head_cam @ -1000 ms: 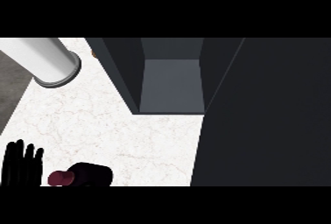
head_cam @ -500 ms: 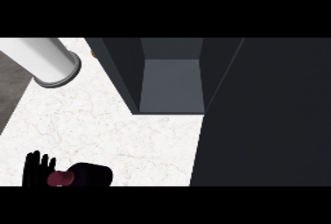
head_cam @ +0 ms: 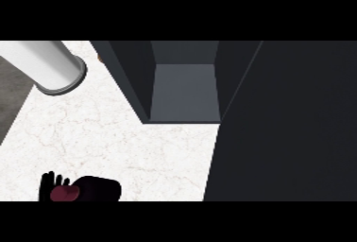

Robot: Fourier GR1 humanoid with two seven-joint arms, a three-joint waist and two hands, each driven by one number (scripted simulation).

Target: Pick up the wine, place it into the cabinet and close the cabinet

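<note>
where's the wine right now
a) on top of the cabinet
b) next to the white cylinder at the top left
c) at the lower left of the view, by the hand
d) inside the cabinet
c: the wine shows as a dark bottle with a maroon end low at the view's left, over the white counter and beside the left hand. No bottle shows in the open cabinet.
</note>
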